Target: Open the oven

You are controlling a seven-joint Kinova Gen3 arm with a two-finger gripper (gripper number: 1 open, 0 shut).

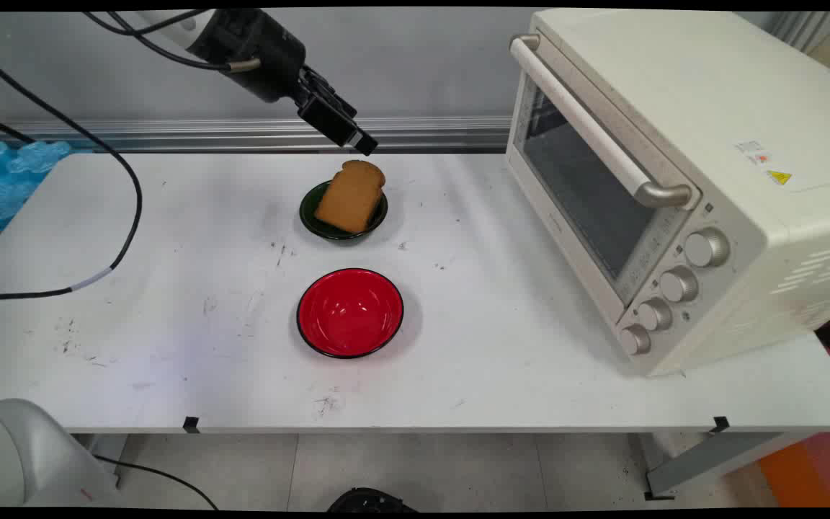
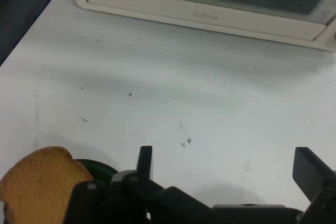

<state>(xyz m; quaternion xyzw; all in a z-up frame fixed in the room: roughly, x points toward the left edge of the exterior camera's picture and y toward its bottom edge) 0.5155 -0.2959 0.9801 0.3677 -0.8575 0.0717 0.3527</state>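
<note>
Nearest you sits a glossy red bowl (image 1: 349, 313), then a brown bread slice (image 1: 351, 195) leaning in a dark green bowl (image 1: 312, 218). Your black gripper (image 1: 357, 138) hovers above it, fingers (image 2: 145, 160) spread, holding nothing. Cream toaster oven (image 1: 681, 173) stands right.

You've got 2 bowls on the table: 1 dark green bowl (image 1: 343, 215) at the back, 1 red bowl (image 1: 350, 313) nearer the front. 1 slice of toast (image 1: 351, 196), 1 toaster oven (image 1: 681, 180) w/ 4 knobs (image 1: 671, 292), 1 gripper (image 1: 357, 138).
</note>
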